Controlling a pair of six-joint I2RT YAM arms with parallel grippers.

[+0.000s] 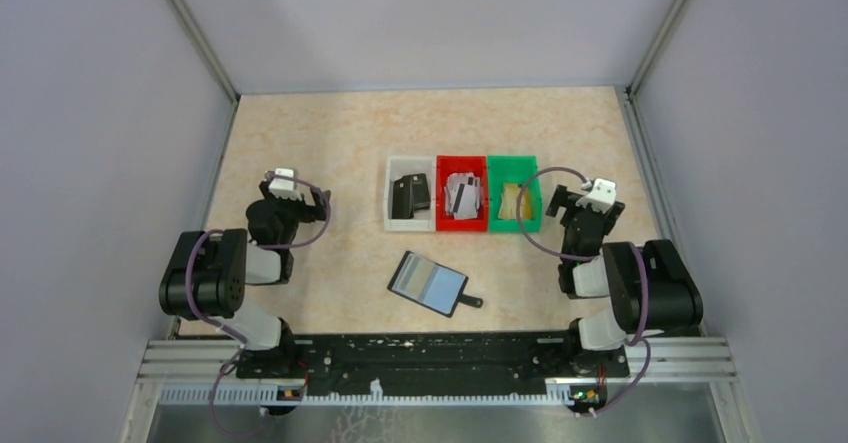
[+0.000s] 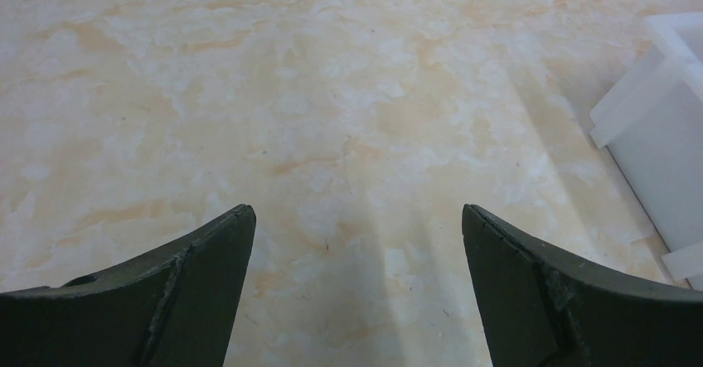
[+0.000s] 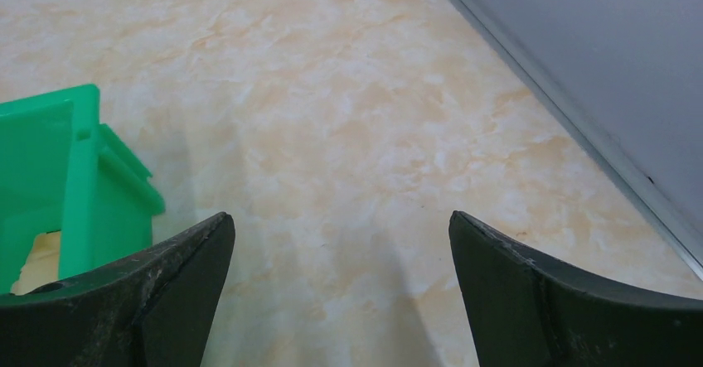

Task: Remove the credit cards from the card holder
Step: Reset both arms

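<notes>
Hazard: the card holder (image 1: 430, 283) lies open and flat on the worktop (image 1: 330, 133), between the arms and just in front of the bins. It is thin, so a steep descent could scrape the worktop or shove the holder aside instead of catching an edge. The smooth plastic credit cards (image 1: 461, 196) in the red bin (image 1: 462, 160) would likely slip. I cannot tell whether any sit in the grey-blue slots. The left claw (image 2: 356, 210) and right claw (image 3: 340, 216) are spread wide and empty. The worktop is glossy marbled beige.
</notes>
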